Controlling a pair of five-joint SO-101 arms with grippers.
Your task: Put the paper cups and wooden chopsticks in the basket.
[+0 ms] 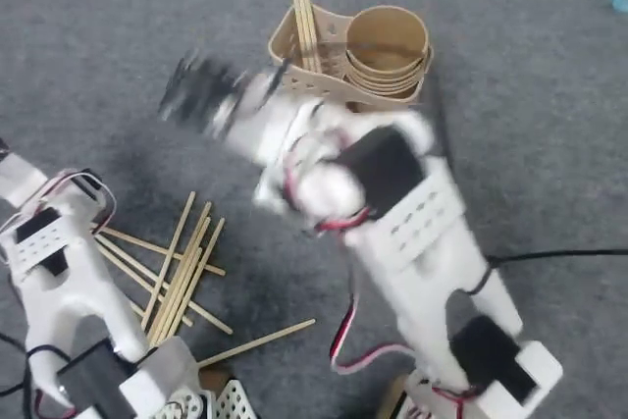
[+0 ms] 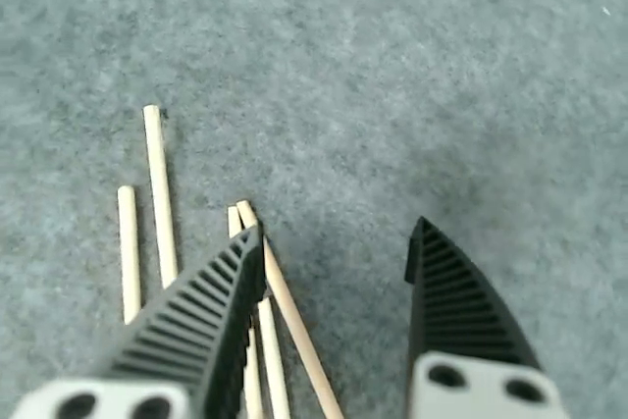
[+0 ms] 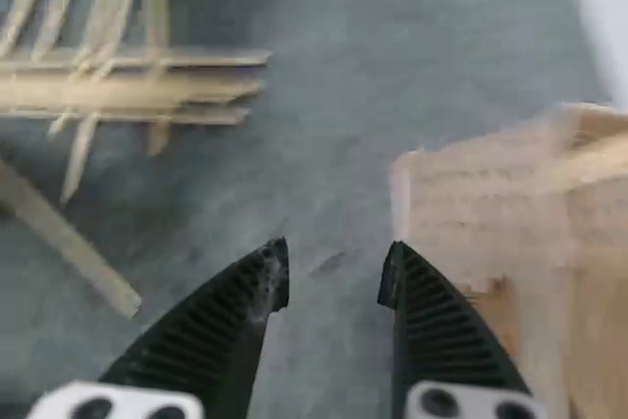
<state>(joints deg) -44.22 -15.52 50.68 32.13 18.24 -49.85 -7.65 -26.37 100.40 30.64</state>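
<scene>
Chopsticks (image 1: 182, 267) lie scattered at seven o'clock from the basket (image 1: 329, 83) holding paper cups (image 1: 388, 46). The left gripper (image 2: 334, 242) and right gripper (image 3: 334, 267) both have spread jaws.

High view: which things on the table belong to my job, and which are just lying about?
Job:
- basket
- paper cups, stacked inside the basket
- wooden chopsticks standing in the basket
- loose wooden chopsticks scattered on the grey mat

Lying about:
- black cable on the mat's right side
- the grey mat itself
</scene>
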